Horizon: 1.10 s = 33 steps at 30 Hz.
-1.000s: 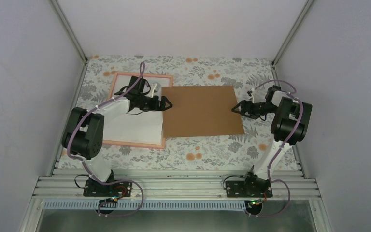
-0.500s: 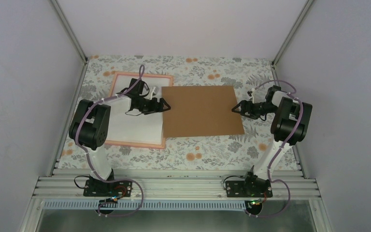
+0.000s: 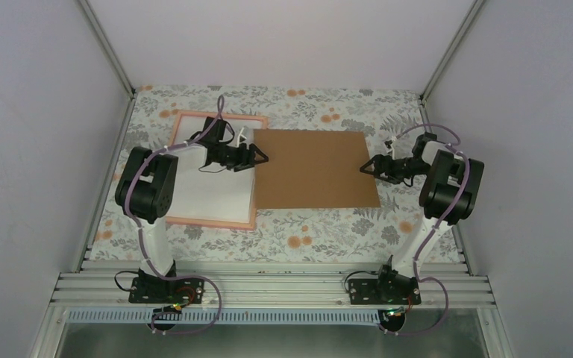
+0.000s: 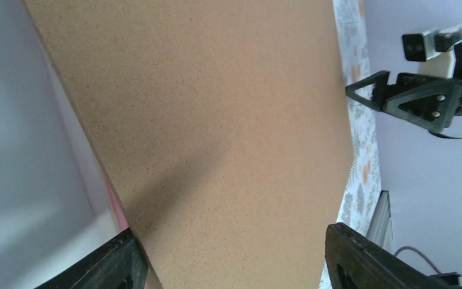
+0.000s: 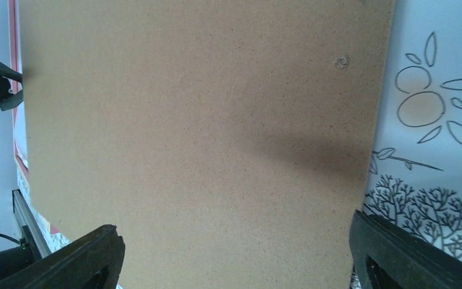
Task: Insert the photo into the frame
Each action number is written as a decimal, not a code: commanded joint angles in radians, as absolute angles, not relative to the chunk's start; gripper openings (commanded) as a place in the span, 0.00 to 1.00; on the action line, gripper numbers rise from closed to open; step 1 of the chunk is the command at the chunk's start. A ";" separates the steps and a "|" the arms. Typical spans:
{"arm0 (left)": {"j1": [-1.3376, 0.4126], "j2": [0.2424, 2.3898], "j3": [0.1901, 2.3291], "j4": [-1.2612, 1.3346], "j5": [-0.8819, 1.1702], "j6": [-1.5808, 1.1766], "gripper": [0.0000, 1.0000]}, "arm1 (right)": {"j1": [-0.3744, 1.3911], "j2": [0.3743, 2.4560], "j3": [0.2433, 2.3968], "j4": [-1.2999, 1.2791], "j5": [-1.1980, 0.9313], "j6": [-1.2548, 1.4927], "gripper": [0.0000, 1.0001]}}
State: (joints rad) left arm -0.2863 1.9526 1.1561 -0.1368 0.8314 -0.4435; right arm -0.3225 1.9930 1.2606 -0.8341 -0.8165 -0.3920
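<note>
The pink-orange frame [image 3: 194, 114] lies at the left of the table with a white sheet [image 3: 209, 195] inside it. The photo's sunset print shows in no view. A plain brown board [image 3: 313, 168] lies flat to the right of the frame, overlapping its right edge. My left gripper [image 3: 252, 156] is open at the board's left edge, low over it [image 4: 231, 235]. My right gripper [image 3: 369, 165] is open at the board's right edge, facing the left one [image 5: 236, 227]. Neither holds anything. The frame's pink edge shows in the left wrist view [image 4: 113, 198].
A floral cloth [image 3: 306, 231] covers the table. White walls close in the left, back and right. An aluminium rail [image 3: 268, 287] with both arm bases runs along the near edge. The left arm lies over the frame's top half.
The left arm's elbow has swung right and back, and its gripper has moved slightly back. The brown board has shifted a little right and back. The right gripper has drawn slightly right.
</note>
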 commanded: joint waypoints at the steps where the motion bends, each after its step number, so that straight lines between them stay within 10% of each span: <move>1: -0.326 1.876 1.185 -0.028 0.953 -0.536 0.70 | -0.319 2.007 1.239 -0.829 -0.757 -0.385 0.94; 9: -0.400 1.782 1.174 0.068 0.953 -0.629 0.66 | -0.321 2.018 1.256 -0.831 -0.780 -0.389 0.93; 13: -0.414 1.823 1.179 0.084 0.909 -0.705 0.39 | -0.323 1.997 1.266 -0.832 -0.803 -0.396 0.93; 19: -0.413 1.864 1.226 0.047 0.892 -0.765 0.24 | -0.326 1.927 1.268 -0.819 -0.826 -0.417 0.93; 26: -0.348 1.827 1.197 0.115 0.960 -1.011 0.03 | -0.305 1.568 1.224 -0.727 -0.835 -0.496 0.94; 33: -0.324 1.775 1.160 0.128 1.012 -1.144 0.02 | -0.104 1.182 1.095 -0.621 -0.674 -0.606 0.98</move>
